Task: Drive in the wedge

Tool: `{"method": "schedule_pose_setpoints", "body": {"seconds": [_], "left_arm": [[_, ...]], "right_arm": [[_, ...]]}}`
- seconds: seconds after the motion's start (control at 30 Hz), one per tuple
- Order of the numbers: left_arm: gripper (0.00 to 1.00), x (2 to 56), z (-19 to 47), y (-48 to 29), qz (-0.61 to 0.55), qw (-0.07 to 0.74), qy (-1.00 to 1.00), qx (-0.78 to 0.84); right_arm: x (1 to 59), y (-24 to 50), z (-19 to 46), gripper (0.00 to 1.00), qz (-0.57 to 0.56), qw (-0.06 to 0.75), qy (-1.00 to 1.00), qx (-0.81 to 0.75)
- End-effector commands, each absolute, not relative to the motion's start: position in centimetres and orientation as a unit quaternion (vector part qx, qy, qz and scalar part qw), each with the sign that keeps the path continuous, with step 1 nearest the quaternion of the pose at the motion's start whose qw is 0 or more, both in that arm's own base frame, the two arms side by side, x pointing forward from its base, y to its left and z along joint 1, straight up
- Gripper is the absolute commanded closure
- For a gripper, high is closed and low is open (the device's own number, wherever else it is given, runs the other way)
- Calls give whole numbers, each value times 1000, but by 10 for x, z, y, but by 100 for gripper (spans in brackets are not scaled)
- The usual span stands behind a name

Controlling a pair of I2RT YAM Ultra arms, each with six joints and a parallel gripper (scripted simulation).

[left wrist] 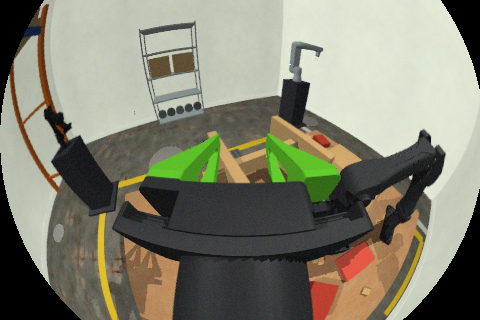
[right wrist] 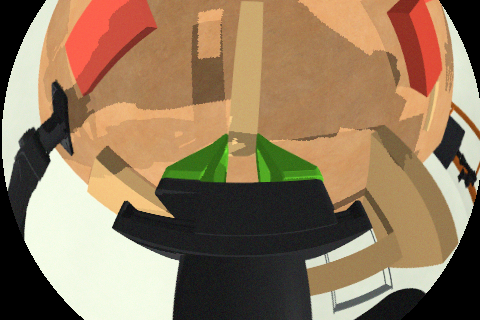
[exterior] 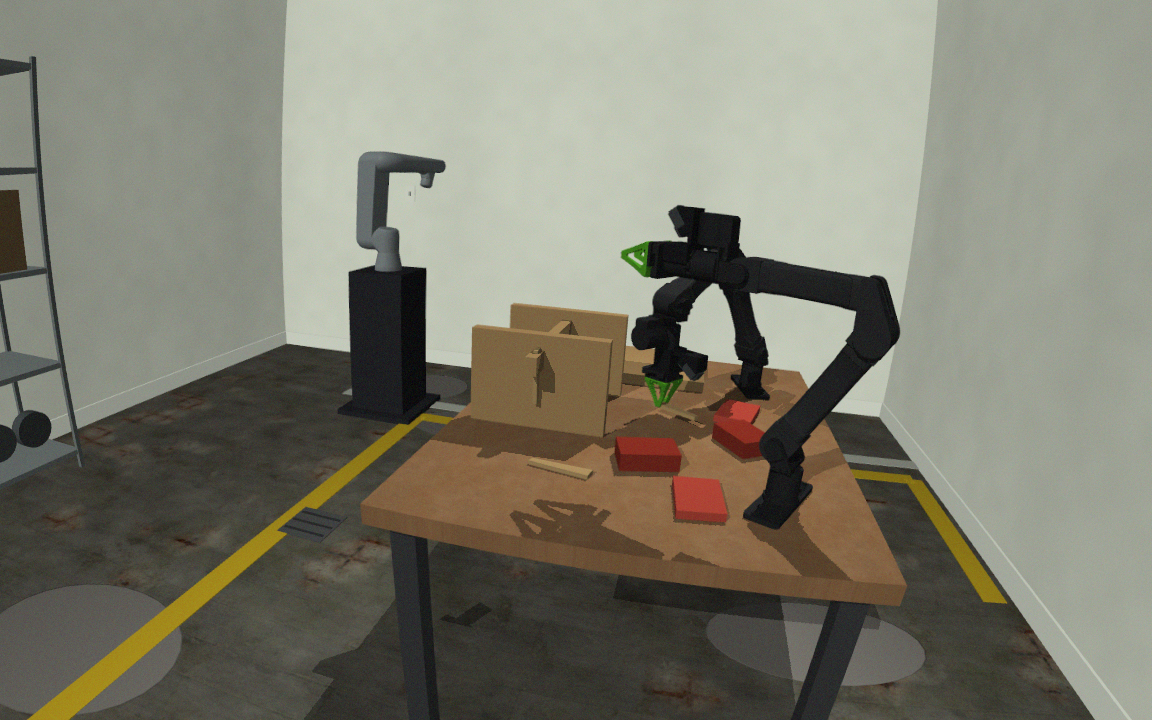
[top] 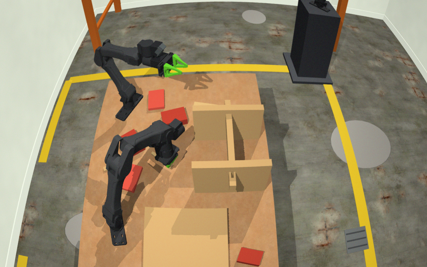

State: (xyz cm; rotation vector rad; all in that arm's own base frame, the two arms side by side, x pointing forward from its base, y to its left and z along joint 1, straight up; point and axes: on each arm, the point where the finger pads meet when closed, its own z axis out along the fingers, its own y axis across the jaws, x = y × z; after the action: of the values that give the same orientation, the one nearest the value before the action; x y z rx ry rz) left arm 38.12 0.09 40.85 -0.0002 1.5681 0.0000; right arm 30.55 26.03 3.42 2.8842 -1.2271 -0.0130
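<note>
The wooden frame stands on the table: a rail (top: 229, 139) joins two upright end boards (top: 208, 124) (top: 208, 177) (exterior: 508, 380), and the rail's ends poke through both. My right gripper (top: 172, 161) (exterior: 662, 389) (right wrist: 242, 139) points down just above the table top, left of the frame. It is shut on a long tan wedge (right wrist: 247, 70) that sticks straight out from between its fingers. My left gripper (top: 175, 66) (exterior: 635, 257) (left wrist: 243, 139) is open and empty, held high over the far table edge, clear of everything.
Several red blocks (top: 156, 98) (top: 174, 115) (top: 132, 177) (exterior: 647, 454) (exterior: 699, 498) lie around both arms, and one (top: 250, 256) lies at the near corner. Another loose wedge (exterior: 559, 467) lies on the table. A flat wooden panel (top: 185, 235) lies near the right arm's base.
</note>
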Motion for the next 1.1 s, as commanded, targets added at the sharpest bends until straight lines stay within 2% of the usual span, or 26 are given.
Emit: {"method": "schedule_pose_setpoints", "body": {"seconds": [0.0,0.27,0.33,0.5,0.63,0.83,0.9,1.07], "left_arm": [[54,382,434,-2,-2,729,685,1],[54,382,434,-2,-2,729,685,1],[54,382,434,-2,-2,729,685,1],[54,382,434,-2,-2,729,685,1],[54,382,434,-2,-2,729,685,1],[54,382,434,-2,-2,729,685,1],[54,382,434,-2,-2,729,685,1],[54,382,434,-2,-2,729,685,1]], "right_arm": [[302,261,21,99,-11,7,-394,919],[303,265,27,99,-6,-3,-390,921],[302,254,7,99,-8,15,-399,917],[309,261,23,99,1,-12,-398,918],[300,253,1,99,-12,17,-398,917],[309,261,23,99,1,-10,-398,917],[301,254,2,99,-9,13,-398,917],[303,257,3,99,-8,6,-397,918]]}}
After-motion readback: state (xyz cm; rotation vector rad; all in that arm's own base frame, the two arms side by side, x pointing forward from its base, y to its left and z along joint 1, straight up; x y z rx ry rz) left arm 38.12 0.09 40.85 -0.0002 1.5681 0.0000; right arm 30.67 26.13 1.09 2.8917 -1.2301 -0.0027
